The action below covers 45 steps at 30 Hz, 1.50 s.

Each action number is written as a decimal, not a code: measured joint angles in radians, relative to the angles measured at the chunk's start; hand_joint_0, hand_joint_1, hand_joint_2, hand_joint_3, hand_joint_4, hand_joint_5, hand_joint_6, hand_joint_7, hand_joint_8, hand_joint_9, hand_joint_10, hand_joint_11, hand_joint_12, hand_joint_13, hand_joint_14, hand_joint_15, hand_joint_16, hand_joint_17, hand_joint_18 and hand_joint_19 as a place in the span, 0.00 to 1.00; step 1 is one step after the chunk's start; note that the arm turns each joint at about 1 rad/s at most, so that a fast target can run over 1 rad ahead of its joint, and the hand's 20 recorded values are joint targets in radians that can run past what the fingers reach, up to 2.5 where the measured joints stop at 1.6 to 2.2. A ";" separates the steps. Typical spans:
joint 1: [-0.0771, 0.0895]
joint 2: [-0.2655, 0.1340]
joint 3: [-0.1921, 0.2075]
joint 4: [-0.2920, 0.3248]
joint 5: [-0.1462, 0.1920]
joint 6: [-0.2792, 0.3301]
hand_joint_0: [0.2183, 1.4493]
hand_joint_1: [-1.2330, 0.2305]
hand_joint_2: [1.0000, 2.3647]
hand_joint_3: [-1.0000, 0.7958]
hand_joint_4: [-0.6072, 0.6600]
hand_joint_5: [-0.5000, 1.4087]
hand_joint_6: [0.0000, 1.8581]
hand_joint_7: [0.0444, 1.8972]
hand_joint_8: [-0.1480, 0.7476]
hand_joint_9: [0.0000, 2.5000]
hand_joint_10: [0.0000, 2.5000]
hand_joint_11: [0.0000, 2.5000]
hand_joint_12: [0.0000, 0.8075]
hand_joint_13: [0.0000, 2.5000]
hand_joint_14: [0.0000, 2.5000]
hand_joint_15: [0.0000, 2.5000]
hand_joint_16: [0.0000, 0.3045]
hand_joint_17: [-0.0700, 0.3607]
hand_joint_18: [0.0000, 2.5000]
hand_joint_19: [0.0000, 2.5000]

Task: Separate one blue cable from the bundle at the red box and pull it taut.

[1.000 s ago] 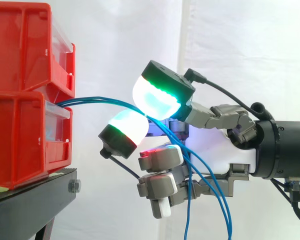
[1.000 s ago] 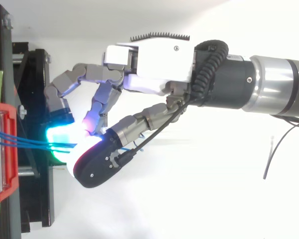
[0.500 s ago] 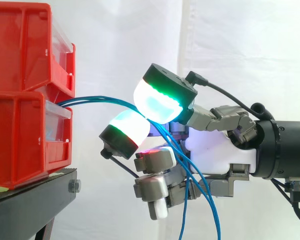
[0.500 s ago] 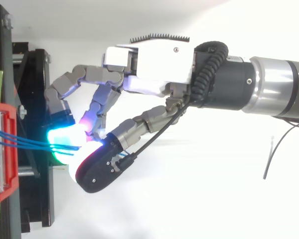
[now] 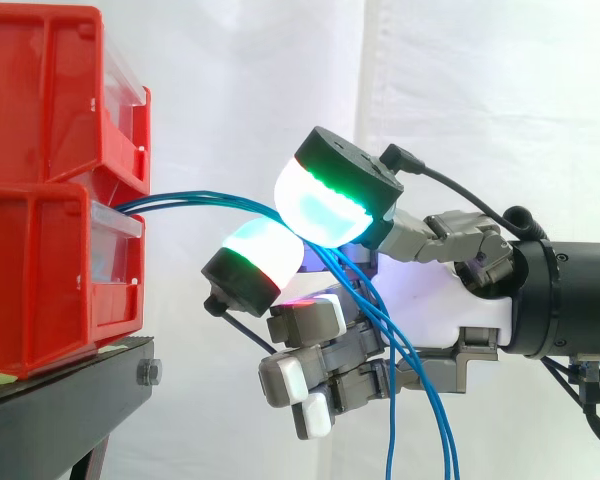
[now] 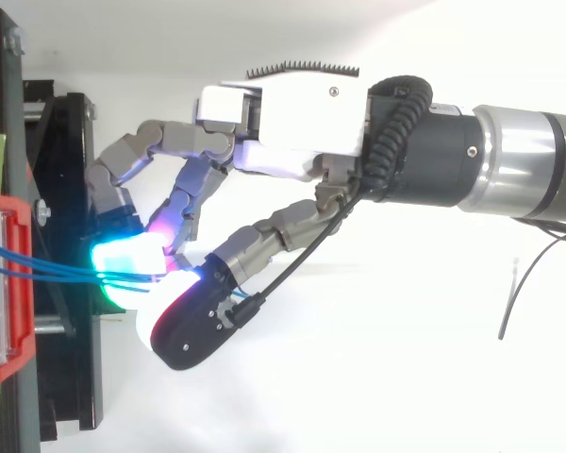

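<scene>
- The fingers (image 5: 330,205) are curled and narrow. In the side view, an upper pad glowing white-cyan with a green edge meets a lower pad (image 5: 255,262) of the same glow.
- The thin blue cables (image 5: 200,200) enter the gap between these pads and are pinched there. How many strands lie in the pinch cannot be told.
- In the top view, the cables (image 6: 47,271) end at the point where the glowing pads meet.
- The remaining grey fingers (image 5: 310,320) are curled below the pinch. One carries a red glow and the lowest ones end in white tips.
- Behind the pads, the cables drop across the white palm of the hand (image 5: 425,300) and hang loose past the lower edge of the side view.
- Between the pinch and the bins, the cables run in a shallow arc, clear of all other parts.
- The cables leave the open front of the lower red plastic bin (image 5: 40,280), just under the upper red plastic bin (image 5: 50,90) stacked on it.
- The lower bin rests on the black metal stand (image 5: 70,400).
- The hand is well apart from both bins and is held level.
- A white curtain (image 5: 480,100) hangs behind the work.
</scene>
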 measured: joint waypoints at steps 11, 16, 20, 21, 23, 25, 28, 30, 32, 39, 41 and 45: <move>0.000 0.000 0.000 -0.002 0.000 0.001 0.24 0.19 0.00 0.28 0.52 0.19 0.47 0.62 0.49 0.46 0.01 0.51 0.49 0.37 0.01 0.36 0.17 0.44 0.32 0.33; 0.000 0.000 0.001 -0.002 -0.001 0.001 0.25 0.18 0.00 0.28 0.52 0.19 0.47 0.62 0.49 0.47 0.01 0.51 0.48 0.37 0.01 0.36 0.17 0.44 0.32 0.33; -0.001 0.000 0.000 -0.005 0.000 0.001 0.27 0.19 0.00 0.28 0.52 0.19 0.47 0.63 0.48 0.47 0.01 0.51 0.48 0.37 0.01 0.36 0.17 0.43 0.32 0.33; -0.001 0.000 0.000 -0.007 -0.001 0.002 0.24 0.17 0.00 0.28 0.52 0.19 0.47 0.63 0.49 0.47 0.01 0.51 0.49 0.37 0.01 0.36 0.17 0.44 0.33 0.33; -0.001 0.000 0.001 -0.010 -0.001 0.002 0.22 0.16 0.00 0.28 0.53 0.19 0.47 0.62 0.50 0.47 0.01 0.51 0.50 0.38 0.01 0.36 0.18 0.45 0.34 0.33; -0.001 0.000 0.001 -0.012 -0.001 0.003 0.21 0.15 0.00 0.28 0.53 0.19 0.47 0.62 0.51 0.47 0.01 0.51 0.51 0.38 0.01 0.36 0.18 0.45 0.34 0.33; -0.001 0.000 0.001 -0.013 -0.001 0.003 0.19 0.16 0.00 0.28 0.53 0.19 0.47 0.60 0.51 0.48 0.01 0.51 0.52 0.38 0.01 0.36 0.19 0.46 0.35 0.32; -0.001 0.000 0.001 -0.013 -0.001 0.003 0.18 0.16 0.00 0.28 0.53 0.19 0.47 0.60 0.51 0.48 0.01 0.51 0.52 0.38 0.01 0.36 0.19 0.47 0.35 0.33; -0.002 0.000 0.001 -0.014 0.000 0.003 0.18 0.19 0.00 0.28 0.53 0.19 0.47 0.59 0.52 0.48 0.01 0.51 0.53 0.38 0.01 0.36 0.19 0.47 0.35 0.32; -0.002 0.000 0.001 -0.017 0.000 0.003 0.22 0.38 0.00 0.28 0.53 0.19 0.46 0.58 0.51 0.49 0.01 0.51 0.51 0.39 0.01 0.36 0.18 0.45 0.35 0.33; -0.002 0.000 0.001 -0.017 -0.001 0.003 0.24 0.41 0.00 0.28 0.53 0.19 0.46 0.59 0.49 0.49 0.01 0.51 0.50 0.39 0.01 0.37 0.18 0.44 0.35 0.34; -0.002 0.000 0.001 -0.017 -0.001 0.003 0.31 0.40 0.00 0.28 0.50 0.19 0.46 0.62 0.48 0.49 0.01 0.52 0.47 0.38 0.01 0.38 0.16 0.42 0.33 0.35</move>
